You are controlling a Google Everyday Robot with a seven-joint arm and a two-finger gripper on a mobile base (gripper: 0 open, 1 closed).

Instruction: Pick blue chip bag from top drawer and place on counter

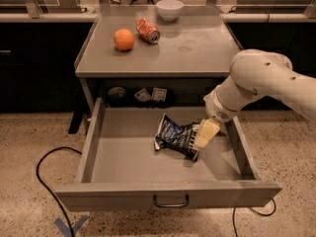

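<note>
The blue chip bag (175,136) lies crumpled on the floor of the open top drawer (123,157), right of its middle. My gripper (205,135) hangs from the white arm (256,80) inside the drawer and is above the bag's right end. The counter (197,46) is the grey top of the cabinet behind the drawer.
On the counter stand an orange (124,39), a crushed orange-red soda can (148,30) and a white bowl (169,9). Small items (150,95) sit in the dark shelf behind the drawer. A black cable (47,181) runs over the floor at the left. The drawer handle (171,201) faces front.
</note>
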